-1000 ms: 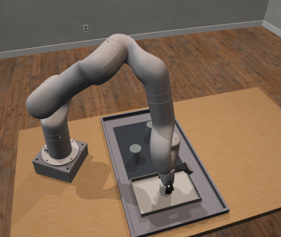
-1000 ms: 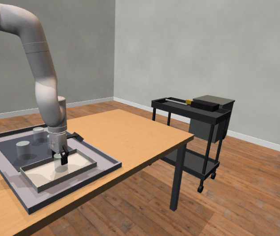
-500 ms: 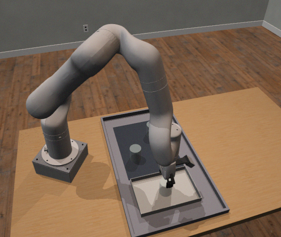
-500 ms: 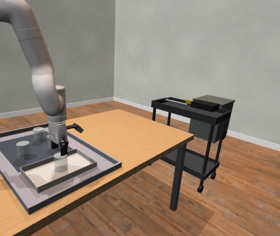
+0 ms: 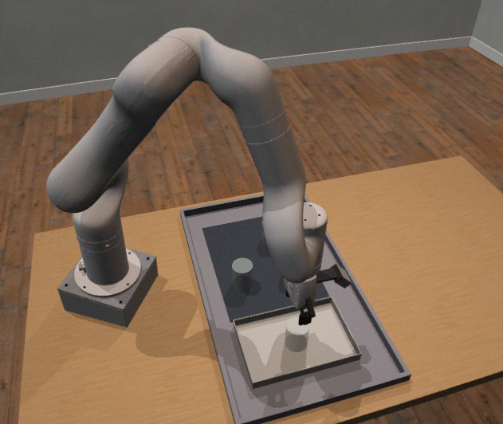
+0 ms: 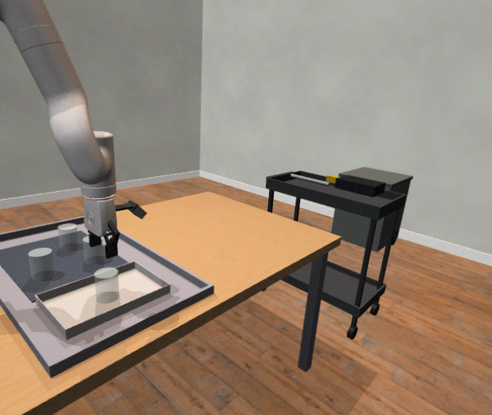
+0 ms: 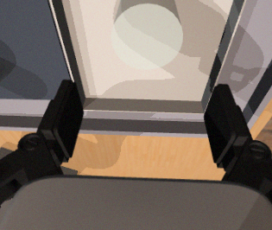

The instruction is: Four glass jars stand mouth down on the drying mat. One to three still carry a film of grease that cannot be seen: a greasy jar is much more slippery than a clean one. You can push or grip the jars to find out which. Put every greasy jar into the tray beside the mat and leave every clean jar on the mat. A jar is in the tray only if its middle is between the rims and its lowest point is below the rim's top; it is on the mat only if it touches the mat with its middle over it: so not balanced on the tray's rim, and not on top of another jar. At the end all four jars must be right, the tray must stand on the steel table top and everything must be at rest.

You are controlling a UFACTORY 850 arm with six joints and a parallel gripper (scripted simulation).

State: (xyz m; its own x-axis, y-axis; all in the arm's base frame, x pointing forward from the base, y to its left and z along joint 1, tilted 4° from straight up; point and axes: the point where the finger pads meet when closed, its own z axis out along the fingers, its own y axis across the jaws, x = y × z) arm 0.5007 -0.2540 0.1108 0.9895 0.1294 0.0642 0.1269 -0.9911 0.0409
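One glass jar (image 5: 296, 339) (image 6: 106, 289) (image 7: 148, 36) stands upright inside the pale tray (image 5: 306, 370) (image 6: 118, 311) (image 7: 142, 105). My gripper (image 5: 297, 307) (image 6: 103, 247) (image 7: 143, 98) is open and empty, higher than this jar and off to its side; the fingers do not touch it. On the dark mat (image 5: 224, 241) (image 6: 14, 255) stands a jar (image 5: 241, 276) (image 6: 40, 264) on the robot base's side. A second jar (image 6: 67, 236) stands farther back, and a third jar (image 6: 93, 253) is partly behind the fingers in the exterior view. The arm hides these two in the top view. Grease cannot be seen.
The mat and tray lie on the grey steel table top (image 5: 206, 268) (image 6: 188, 285), which has a raised dark edge. It sits on a wooden table (image 5: 425, 273) (image 6: 219, 236). A black trolley (image 6: 277, 182) stands on the floor beyond the table.
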